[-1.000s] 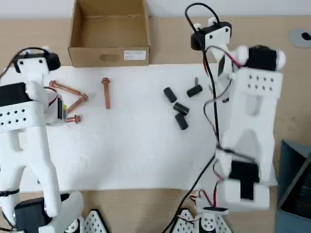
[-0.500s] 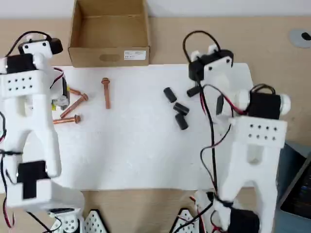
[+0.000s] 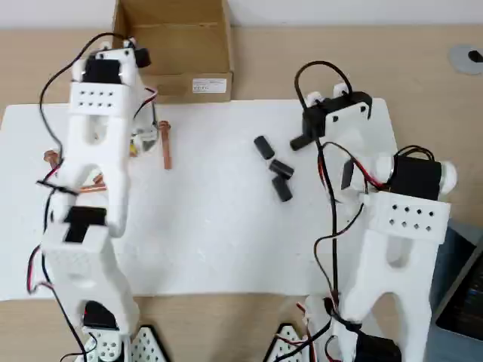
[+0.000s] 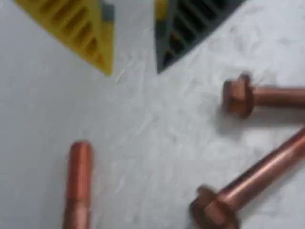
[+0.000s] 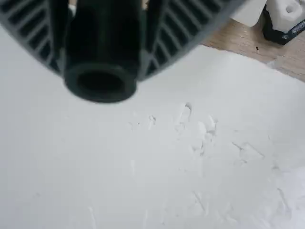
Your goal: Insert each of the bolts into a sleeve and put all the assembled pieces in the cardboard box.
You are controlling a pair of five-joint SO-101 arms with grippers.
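We see left gripper [image 4: 134,63] just before cardboard box [image 3: 170,85] front wall, jaws apart, empty, over copper bolts [image 4: 248,95]. Right gripper [image 5: 102,28] farther right of box, clamped on black sleeve [image 5: 101,81].

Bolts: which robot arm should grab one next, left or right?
Left, probably. The left gripper is open right beside the copper bolts, while the right gripper is shut on a black sleeve.
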